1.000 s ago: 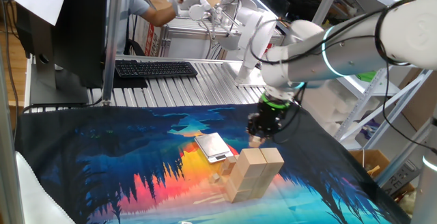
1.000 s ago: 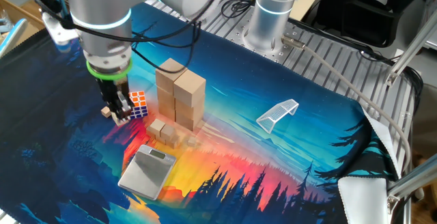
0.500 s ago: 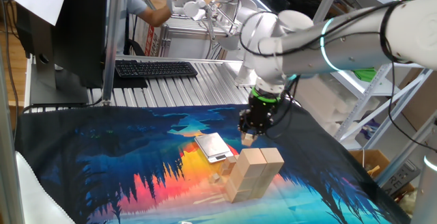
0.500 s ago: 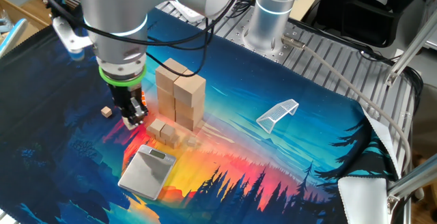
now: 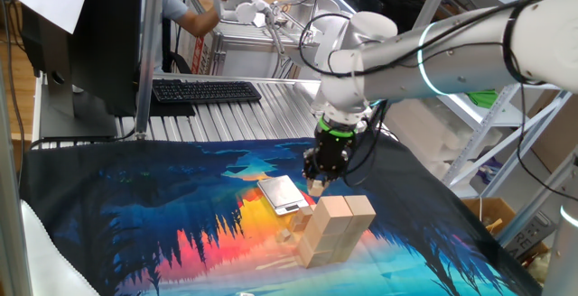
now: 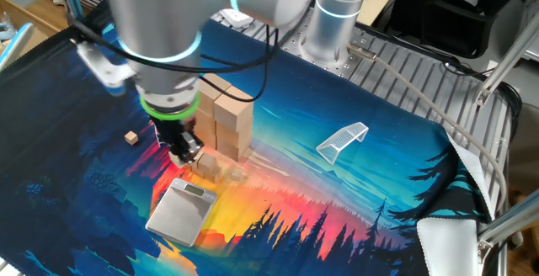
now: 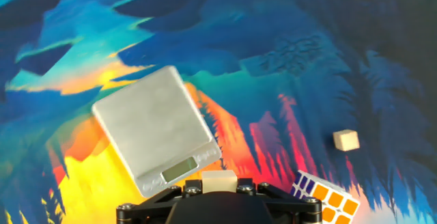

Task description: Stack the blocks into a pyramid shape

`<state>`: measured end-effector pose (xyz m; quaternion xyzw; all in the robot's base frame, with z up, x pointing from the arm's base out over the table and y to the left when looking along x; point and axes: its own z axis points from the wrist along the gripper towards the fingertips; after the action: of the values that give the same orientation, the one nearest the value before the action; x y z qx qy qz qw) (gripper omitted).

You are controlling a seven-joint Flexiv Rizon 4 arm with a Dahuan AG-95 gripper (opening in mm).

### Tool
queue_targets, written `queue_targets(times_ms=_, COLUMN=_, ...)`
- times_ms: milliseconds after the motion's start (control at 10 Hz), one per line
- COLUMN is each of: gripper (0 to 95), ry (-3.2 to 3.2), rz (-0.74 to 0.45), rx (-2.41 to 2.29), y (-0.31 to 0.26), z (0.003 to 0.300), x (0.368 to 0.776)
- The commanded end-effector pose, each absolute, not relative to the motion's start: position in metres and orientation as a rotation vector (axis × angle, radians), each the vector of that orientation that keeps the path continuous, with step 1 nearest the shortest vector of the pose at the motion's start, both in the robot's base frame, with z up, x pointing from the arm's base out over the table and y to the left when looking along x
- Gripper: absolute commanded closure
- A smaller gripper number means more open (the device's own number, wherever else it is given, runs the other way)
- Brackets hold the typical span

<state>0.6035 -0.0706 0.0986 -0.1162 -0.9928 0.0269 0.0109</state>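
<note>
Tall pale wooden blocks [image 5: 336, 226] stand stacked together on the printed cloth, also seen as the block stack [image 6: 227, 116] in the other fixed view. Several small blocks [image 6: 202, 165] lie just in front of it. My gripper [image 5: 314, 180] hovers above the cloth between the stack and the silver scale [image 5: 282, 194], shut on a small wooden cube [image 7: 218, 179] that shows between its jaws in the hand view. In the other fixed view the gripper [image 6: 184, 148] hangs just left of the stack. Another small cube [image 6: 130, 137] lies loose on the cloth to the left.
A flat silver scale [image 7: 156, 138] lies on the cloth under the hand. A Rubik's cube [image 7: 324, 197] sits near the loose small cube [image 7: 346, 140]. A white mesh piece [image 6: 343, 140] lies to the right of the stack. A keyboard [image 5: 206, 90] rests behind the cloth.
The gripper, still shut on the small cube, has moved from beside the Rubik's cube toward the stack and the scale. The blocks on the cloth have not moved.
</note>
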Motion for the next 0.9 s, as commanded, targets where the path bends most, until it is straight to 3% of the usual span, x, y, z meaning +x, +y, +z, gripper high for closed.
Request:
queue_targets(times_ms=100, gripper=95.0, ry=-3.089, rz=0.090, rx=-0.271, y=-0.061, z=0.095, x=0.605)
queue_targets(times_ms=900, gripper=95.0, ry=-3.063, rz=0.148, rx=-0.231, y=-0.046, z=0.090, x=0.588)
